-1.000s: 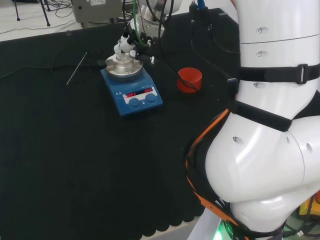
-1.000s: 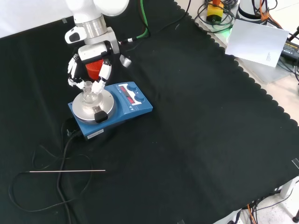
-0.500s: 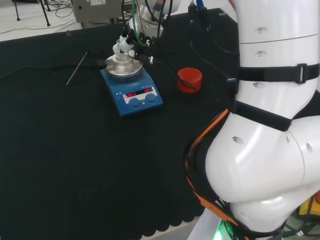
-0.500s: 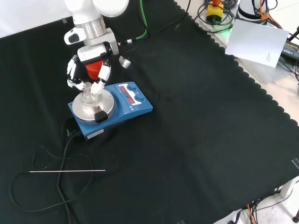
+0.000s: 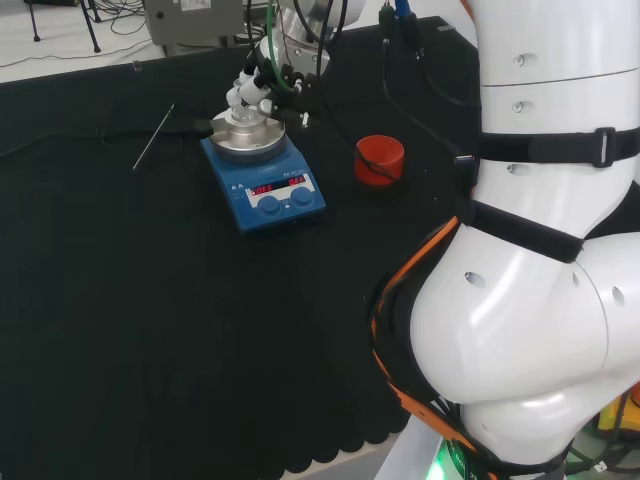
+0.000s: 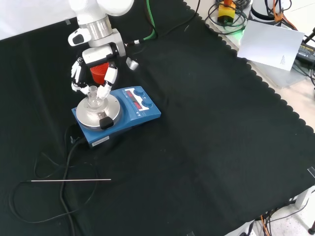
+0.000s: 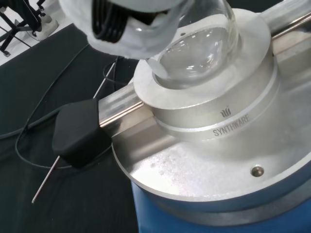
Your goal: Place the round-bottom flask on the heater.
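Hand (image 6: 92,73) pointing down over the heater (image 6: 116,114), fingers curled round the neck of the flask (image 6: 93,100) seated in its block.

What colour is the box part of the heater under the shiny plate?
Blue: the heater body shows best in the front view.

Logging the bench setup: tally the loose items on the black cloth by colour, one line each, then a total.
Clear: 1, the round-bottom flask in the heater's block
Blue: 1, the heater
Red: 1, the ribbed ring
Metal: 1, the thin rod
Total: 4
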Tool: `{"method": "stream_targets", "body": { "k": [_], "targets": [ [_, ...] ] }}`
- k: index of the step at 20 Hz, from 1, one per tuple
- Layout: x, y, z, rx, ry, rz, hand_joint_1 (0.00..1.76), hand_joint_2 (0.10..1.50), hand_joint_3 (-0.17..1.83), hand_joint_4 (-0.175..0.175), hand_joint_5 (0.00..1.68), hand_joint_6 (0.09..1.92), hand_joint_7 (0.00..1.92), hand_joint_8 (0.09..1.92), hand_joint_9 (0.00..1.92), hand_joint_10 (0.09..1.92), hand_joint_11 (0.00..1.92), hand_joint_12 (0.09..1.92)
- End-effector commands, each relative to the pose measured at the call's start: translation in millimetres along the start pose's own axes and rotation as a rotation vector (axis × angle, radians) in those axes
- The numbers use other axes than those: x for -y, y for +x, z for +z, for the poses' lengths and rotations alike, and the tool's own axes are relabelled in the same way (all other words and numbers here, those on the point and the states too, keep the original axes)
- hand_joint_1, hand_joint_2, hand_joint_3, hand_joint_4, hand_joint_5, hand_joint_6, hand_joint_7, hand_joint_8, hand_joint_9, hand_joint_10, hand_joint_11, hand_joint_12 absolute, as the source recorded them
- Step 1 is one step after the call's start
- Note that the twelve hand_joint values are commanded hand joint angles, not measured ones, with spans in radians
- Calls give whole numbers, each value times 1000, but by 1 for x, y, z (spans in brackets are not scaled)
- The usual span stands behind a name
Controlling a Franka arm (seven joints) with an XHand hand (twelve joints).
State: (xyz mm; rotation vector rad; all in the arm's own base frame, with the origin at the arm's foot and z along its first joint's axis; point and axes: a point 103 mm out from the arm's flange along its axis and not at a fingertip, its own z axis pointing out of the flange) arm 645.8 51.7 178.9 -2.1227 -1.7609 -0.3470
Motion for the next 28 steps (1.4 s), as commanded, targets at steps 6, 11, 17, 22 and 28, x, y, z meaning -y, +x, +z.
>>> {"method": "stream_targets", "body": {
  "k": [6, 11, 17, 22, 28],
  "targets": [
    [2, -5, -7, 14, 47, 7, 979, 573, 727, -3, 691, 809, 612, 593, 797, 497, 469, 1242],
    [7, -6, -12, 15, 52, 1, 936, 554, 723, -6, 554, 748, 563, 609, 737, 531, 404, 1280],
    [23, -5, -24, 25, 42, -10, 906, 553, 707, -9, 504, 688, 541, 621, 711, 557, 382, 1292],
    [37, -5, -31, 17, 33, -15, 885, 557, 700, -11, 484, 655, 531, 625, 696, 566, 375, 1293],
    [71, -9, -50, 22, 23, -10, 870, 566, 687, -10, 485, 617, 523, 631, 685, 581, 369, 1296]
  ]
}}
